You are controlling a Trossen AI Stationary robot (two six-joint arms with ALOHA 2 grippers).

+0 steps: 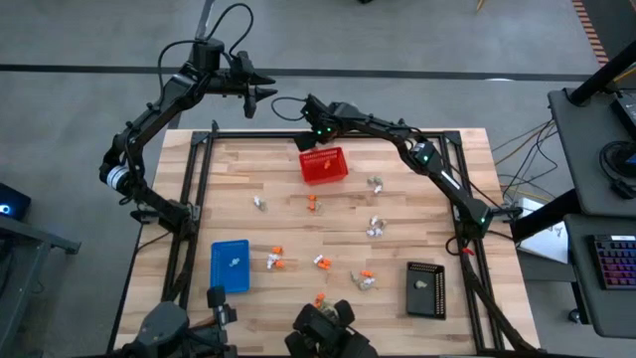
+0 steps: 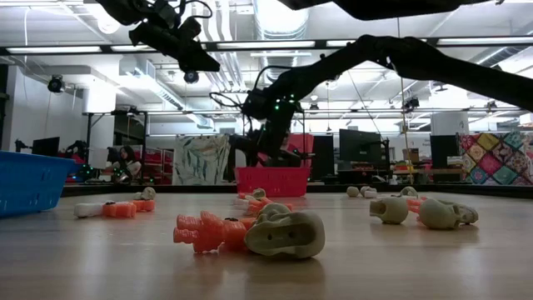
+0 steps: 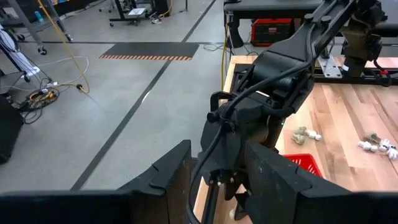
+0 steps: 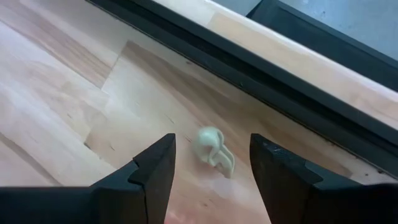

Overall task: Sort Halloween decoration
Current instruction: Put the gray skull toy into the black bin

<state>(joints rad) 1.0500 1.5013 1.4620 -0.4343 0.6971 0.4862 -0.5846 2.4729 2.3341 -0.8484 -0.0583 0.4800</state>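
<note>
My right gripper (image 4: 211,171) is open and low over the far edge of the table, just beyond the red mesh basket (image 1: 324,165). Its fingers stand on either side of a pale grey-beige trinket (image 4: 211,149) that lies on the wood, with a gap on both sides. In the high view this gripper (image 1: 310,139) covers that trinket. My left gripper (image 1: 260,91) is open and raised beyond the far edge, holding nothing. Orange trinkets (image 1: 312,202) and pale ones (image 1: 376,227) are scattered across the table.
A blue tray (image 1: 230,266) near the left front holds one pale trinket; a black tray (image 1: 425,288) at the right front holds another. A dark rail (image 4: 261,62) runs along the far edge close behind my right gripper. An orange figure (image 2: 208,232) and a pale skull (image 2: 287,233) lie near the front.
</note>
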